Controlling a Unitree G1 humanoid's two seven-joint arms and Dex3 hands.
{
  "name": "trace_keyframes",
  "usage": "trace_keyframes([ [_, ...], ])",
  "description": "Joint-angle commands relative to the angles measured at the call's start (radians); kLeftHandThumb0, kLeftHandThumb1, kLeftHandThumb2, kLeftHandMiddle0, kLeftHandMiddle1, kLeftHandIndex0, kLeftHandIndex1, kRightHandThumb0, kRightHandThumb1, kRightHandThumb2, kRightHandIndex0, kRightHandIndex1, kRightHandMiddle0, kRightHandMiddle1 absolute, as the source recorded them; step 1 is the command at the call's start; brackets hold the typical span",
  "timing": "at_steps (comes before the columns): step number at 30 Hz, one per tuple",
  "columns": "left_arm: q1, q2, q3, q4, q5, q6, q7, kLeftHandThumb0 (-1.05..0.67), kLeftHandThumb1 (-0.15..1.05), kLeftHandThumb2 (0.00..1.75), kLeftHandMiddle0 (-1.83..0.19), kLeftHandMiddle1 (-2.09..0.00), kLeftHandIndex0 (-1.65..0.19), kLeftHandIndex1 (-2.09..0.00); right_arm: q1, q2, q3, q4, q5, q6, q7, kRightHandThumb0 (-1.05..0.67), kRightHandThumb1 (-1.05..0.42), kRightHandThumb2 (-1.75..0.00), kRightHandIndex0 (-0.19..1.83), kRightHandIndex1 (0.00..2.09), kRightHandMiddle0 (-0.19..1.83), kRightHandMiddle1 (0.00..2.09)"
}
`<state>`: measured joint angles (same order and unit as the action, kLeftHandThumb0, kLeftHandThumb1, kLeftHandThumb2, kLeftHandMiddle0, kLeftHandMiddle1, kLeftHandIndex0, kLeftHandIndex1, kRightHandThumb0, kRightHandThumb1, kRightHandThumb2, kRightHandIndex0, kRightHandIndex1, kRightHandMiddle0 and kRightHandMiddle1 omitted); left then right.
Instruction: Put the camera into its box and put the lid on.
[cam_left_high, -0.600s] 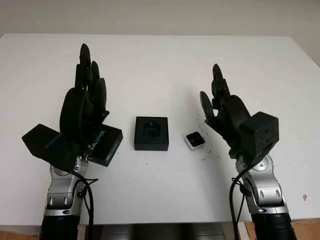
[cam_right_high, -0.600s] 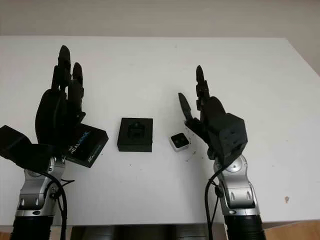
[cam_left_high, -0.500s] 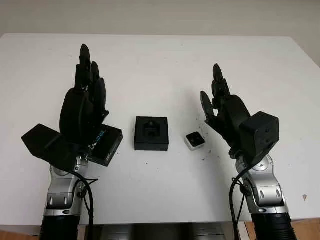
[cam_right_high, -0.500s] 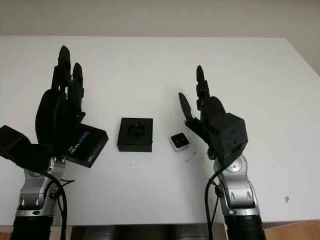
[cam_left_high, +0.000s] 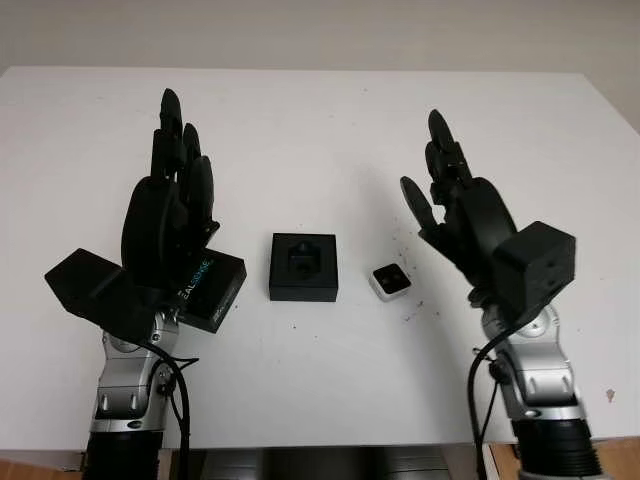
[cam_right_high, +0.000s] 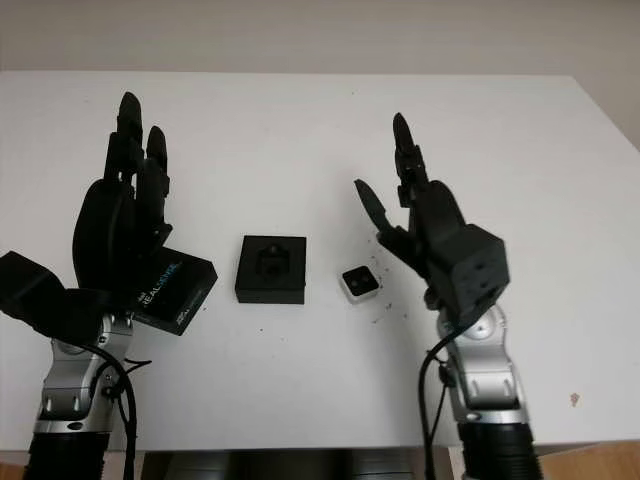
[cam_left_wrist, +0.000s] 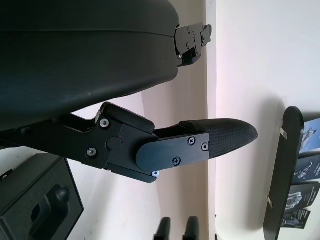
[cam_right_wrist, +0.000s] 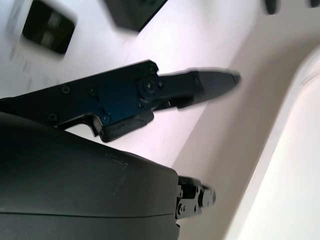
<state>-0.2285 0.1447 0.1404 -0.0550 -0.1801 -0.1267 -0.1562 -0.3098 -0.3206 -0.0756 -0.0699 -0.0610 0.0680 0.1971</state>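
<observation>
A small white camera with a black face (cam_left_high: 390, 282) lies on the white table (cam_left_high: 330, 130), just right of the open black box (cam_left_high: 303, 266) with its moulded insert. The black lid with blue lettering (cam_left_high: 207, 291) lies left of the box, partly under my left hand. My left hand (cam_left_high: 172, 190) is held above the table beside the lid, open and holding nothing. My right hand (cam_left_high: 445, 200) is raised to the right of the camera, open, not touching it. The right wrist view shows the camera (cam_right_wrist: 48, 26) and a box corner (cam_right_wrist: 134, 10) past the thumb.
The table's front edge (cam_left_high: 330, 445) runs close below the arms. A few dark specks (cam_left_high: 412, 312) lie near the camera. A small mark (cam_left_high: 610, 395) sits at the table's front right corner.
My right hand has risen a little. The left hand, lid, box and camera have not moved.
</observation>
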Motion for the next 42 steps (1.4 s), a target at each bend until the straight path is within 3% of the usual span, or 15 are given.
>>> trace_keyframes([
  [1,-0.007,0.0,0.001,-0.01,-0.005,-0.005,-0.002,-0.79,1.05,0.6,0.19,0.0,0.19,0.0,-0.054,-0.098,-0.002,0.003,-0.054,-0.036,0.032,-0.64,-0.89,-0.04,0.23,0.21,0.22,0.24],
  [4,-0.003,0.002,0.001,-0.017,-0.008,0.004,-0.006,-0.79,1.05,0.61,0.19,0.0,0.19,0.0,-0.107,-0.199,0.003,0.056,-0.078,-0.102,0.111,-0.58,-0.82,-0.04,0.32,0.24,0.28,0.32],
  [7,0.002,0.001,0.004,-0.013,-0.006,-0.003,-0.004,-0.8,1.05,0.6,0.19,0.0,0.19,0.0,-0.15,-0.278,0.027,0.101,-0.106,-0.156,0.19,-0.58,-0.78,-0.05,0.36,0.28,0.14,0.64],
  [9,0.005,-0.001,0.006,-0.014,-0.009,-0.006,-0.005,-0.79,1.05,0.61,0.19,0.0,0.19,0.0,-0.168,-0.325,0.051,0.104,-0.141,-0.164,0.236,-0.59,-0.78,-0.05,0.35,0.28,0.13,0.67],
  [14,0.01,-0.002,0.006,-0.022,-0.014,-0.006,-0.006,-0.78,1.05,0.61,0.19,0.0,0.19,0.0,-0.21,-0.423,0.122,0.085,-0.251,-0.186,0.336,-0.6,-0.79,-0.05,0.37,0.18,0.32,0.35],
  [16,0.009,-0.003,0.005,-0.024,-0.019,-0.003,-0.007,-0.78,1.05,0.6,0.19,0.0,0.19,0.0,-0.23,-0.445,0.148,0.083,-0.276,-0.205,0.374,-0.6,-0.78,-0.05,0.4,0.17,0.37,0.3],
  [20,0.009,-0.002,0.003,-0.025,-0.022,-0.001,-0.008,-0.79,1.05,0.6,0.19,0.0,0.19,0.0,-0.25,-0.464,0.187,0.086,-0.314,-0.238,0.421,-0.56,-0.79,-0.06,0.47,0.19,0.46,0.3],
  [29,0.009,-0.001,0.0,-0.027,-0.016,0.001,-0.005,-0.79,1.05,0.61,0.19,0.0,0.19,0.0,-0.211,-0.436,0.219,0.083,-0.36,-0.241,0.414,-0.58,-0.82,-0.06,0.46,0.19,0.38,0.28],
  [31,0.008,-0.002,0.0,-0.029,-0.018,0.003,-0.004,-0.79,1.05,0.6,0.19,0.0,0.19,0.0,-0.2,-0.427,0.22,0.078,-0.355,-0.224,0.415,-0.57,-0.82,-0.06,0.41,0.32,0.32,0.39],
  [33,0.007,-0.004,-0.001,-0.029,-0.021,0.002,-0.005,-0.78,1.05,0.6,0.19,0.0,0.19,0.0,-0.192,-0.425,0.224,0.075,-0.354,-0.22,0.417,-0.57,-0.82,-0.05,0.22,0.71,0.24,0.57],
  [34,0.008,-0.005,-0.002,-0.032,-0.023,0.005,-0.005,-0.78,1.05,0.6,0.19,0.0,0.19,0.0,-0.188,-0.427,0.228,0.073,-0.359,-0.227,0.415,-0.57,-0.83,-0.06,0.17,0.8,0.22,0.62],
  [42,0.008,-0.004,0.002,-0.039,-0.036,0.024,-0.008,-0.78,1.05,0.6,0.19,0.0,0.19,0.0,-0.146,-0.432,0.234,0.043,-0.388,-0.255,0.396,-0.63,-0.85,-0.06,0.13,0.93,0.2,0.78],
])
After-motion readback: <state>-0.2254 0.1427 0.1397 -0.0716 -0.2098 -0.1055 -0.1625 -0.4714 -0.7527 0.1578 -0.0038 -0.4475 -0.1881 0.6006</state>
